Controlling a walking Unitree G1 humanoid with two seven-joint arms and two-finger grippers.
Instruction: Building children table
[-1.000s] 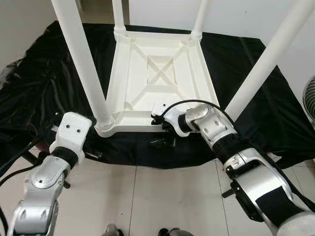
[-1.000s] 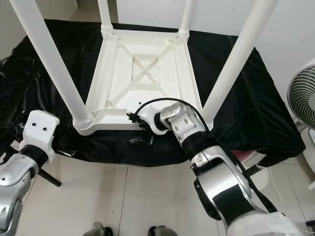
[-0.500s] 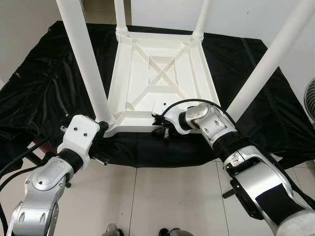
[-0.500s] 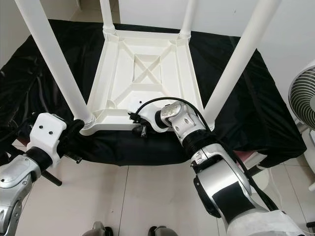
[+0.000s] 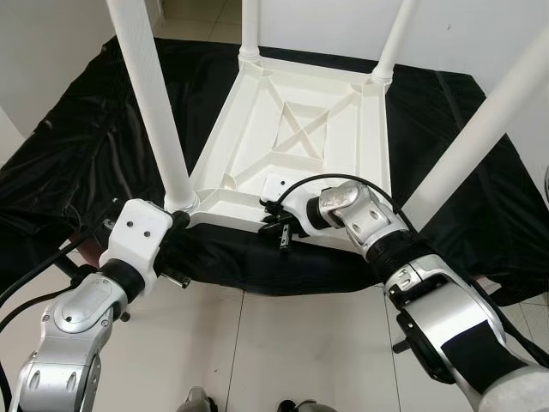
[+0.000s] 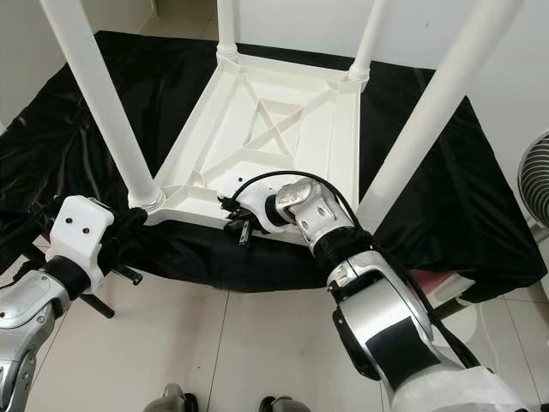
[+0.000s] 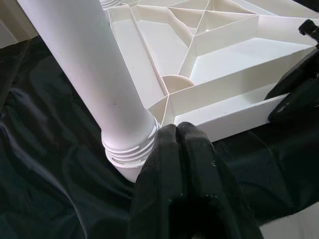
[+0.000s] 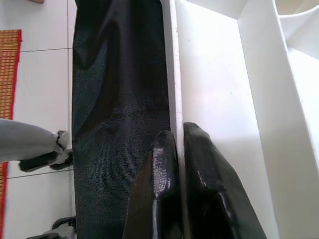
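Observation:
A white plastic children's table [image 5: 296, 137] lies upside down on a black cloth [image 5: 77, 146], its legs pointing up. The near-left leg [image 5: 159, 112] rises from the corner closest to my left arm. My left gripper [image 7: 177, 130] is shut, its fingertips pressed against the rim beside that leg's threaded base. My right gripper [image 8: 175, 137] is shut on the table's near rim [image 5: 249, 221], with the thin white edge running between its two fingers. The near-right leg [image 5: 480, 137] stands just beyond my right forearm.
The black cloth drapes over a low platform and hangs down to the pale tiled floor [image 5: 283, 343] in front. A white fan [image 6: 536, 176] stands at the far right. A black rod [image 6: 94, 305] sticks out under my left arm.
The table has turned on the cloth, its far end swinging right. My left gripper moved to the near-left corner; my right gripper stays clamped on the near rim.

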